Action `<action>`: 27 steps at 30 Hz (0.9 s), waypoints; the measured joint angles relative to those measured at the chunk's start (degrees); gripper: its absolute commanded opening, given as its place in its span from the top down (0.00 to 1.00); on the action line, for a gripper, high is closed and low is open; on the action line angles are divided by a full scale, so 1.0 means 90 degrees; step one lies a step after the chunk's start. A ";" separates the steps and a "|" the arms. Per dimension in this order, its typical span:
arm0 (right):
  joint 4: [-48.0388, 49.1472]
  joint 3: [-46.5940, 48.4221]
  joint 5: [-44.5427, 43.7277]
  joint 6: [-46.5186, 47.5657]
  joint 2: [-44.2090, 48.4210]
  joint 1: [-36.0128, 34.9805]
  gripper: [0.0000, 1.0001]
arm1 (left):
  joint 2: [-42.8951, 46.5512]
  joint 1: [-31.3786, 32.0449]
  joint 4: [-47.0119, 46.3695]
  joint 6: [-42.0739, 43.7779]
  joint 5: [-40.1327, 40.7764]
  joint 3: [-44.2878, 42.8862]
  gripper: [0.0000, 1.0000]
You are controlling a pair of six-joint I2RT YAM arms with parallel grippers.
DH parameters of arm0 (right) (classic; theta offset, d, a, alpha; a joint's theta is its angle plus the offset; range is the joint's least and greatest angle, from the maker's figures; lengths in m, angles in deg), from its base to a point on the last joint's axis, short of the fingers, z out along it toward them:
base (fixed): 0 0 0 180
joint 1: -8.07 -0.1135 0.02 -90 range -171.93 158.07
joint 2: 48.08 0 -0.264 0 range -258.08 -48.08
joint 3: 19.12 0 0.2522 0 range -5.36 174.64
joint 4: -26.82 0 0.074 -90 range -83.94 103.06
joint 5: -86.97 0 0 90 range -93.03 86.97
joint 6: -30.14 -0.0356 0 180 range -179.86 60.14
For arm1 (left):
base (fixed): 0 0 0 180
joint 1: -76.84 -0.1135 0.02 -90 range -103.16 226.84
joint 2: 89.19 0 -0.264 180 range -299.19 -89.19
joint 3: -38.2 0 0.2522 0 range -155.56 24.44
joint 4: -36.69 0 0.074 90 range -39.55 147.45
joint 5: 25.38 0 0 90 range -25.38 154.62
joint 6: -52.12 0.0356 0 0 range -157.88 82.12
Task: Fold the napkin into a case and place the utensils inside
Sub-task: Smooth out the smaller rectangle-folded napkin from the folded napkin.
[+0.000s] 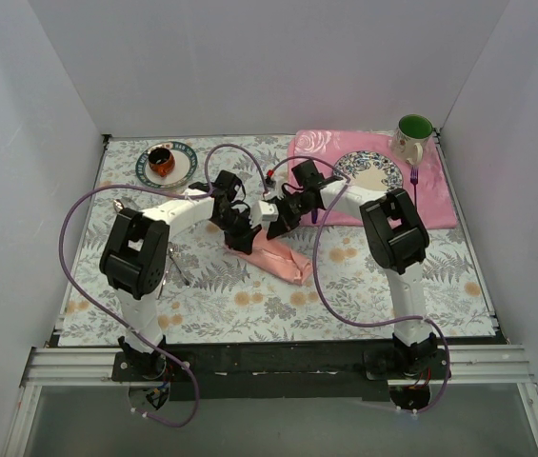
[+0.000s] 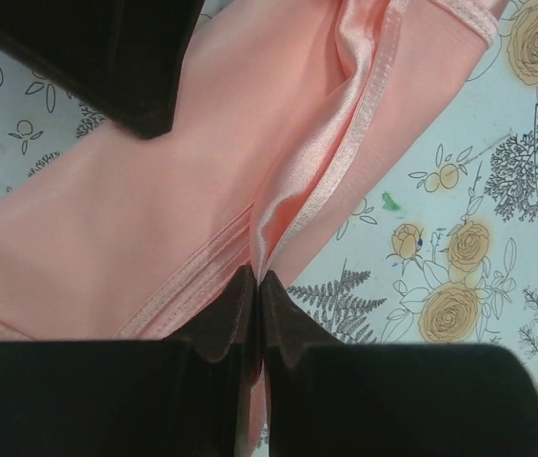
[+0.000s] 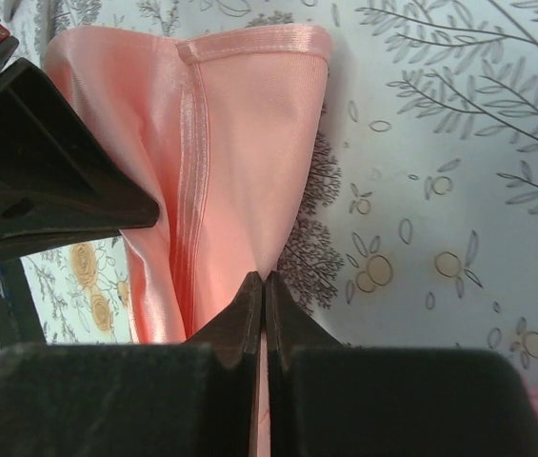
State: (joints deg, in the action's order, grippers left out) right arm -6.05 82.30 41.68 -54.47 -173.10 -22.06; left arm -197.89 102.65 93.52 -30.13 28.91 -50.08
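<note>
- napkin [image 1: 276,253] [image 2: 145,228] [image 3: 240,143]: salmon cloth folded into a narrow oblong bundle, lying diagonally mid-worktop. Its upper-left end is under the two wrists and its lower-right end is free on the surface.
- left jaws: nearly closed, not fully shut, pinching a hemmed fold of the napkin at the tips (left wrist view).
- right jaws: closed tight, pinching the napkin where it tapers in; the hemmed far edge lies flat beyond them (right wrist view).
- the two sets of jaws sit just beside each other at the same end of the napkin, and each wrist view shows the other's black body at its frame edge.
- worktop [image 1: 345,286]: covered in a floral/fern print.
- thin silver piece [image 1: 177,274] on the worktop just beside the left arm; too small to tell which utensil.
- plain pink placemat [image 1: 440,205] at far right, carrying a patterned plate [image 1: 368,171], a green mug [image 1: 413,133] and a purple fork [image 1: 413,183].
- saucer [image 1: 183,171] at far left with a small dark cup [image 1: 161,159] on it, well apart from the napkin.
</note>
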 measured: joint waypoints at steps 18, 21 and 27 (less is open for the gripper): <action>-0.0073 -0.0170 0.0554 0.0342 0.0044 -0.0364 0.99 | 0.0126 0.0095 0.0294 -0.0270 0.0085 -0.0277 0.97; -0.0078 -0.0175 0.0617 0.0391 0.0053 -0.0381 0.99 | 0.0041 0.0097 0.0265 -0.0299 0.0078 -0.0277 0.96; -0.0114 -0.0177 0.0690 0.0444 0.0053 -0.0413 0.91 | -0.0248 0.0095 0.0090 -0.0347 0.0032 -0.0282 0.96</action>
State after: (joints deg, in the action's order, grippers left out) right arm -7.08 80.70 47.89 -50.47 -172.61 -25.78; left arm -200.12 103.50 94.33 -33.25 29.20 -52.62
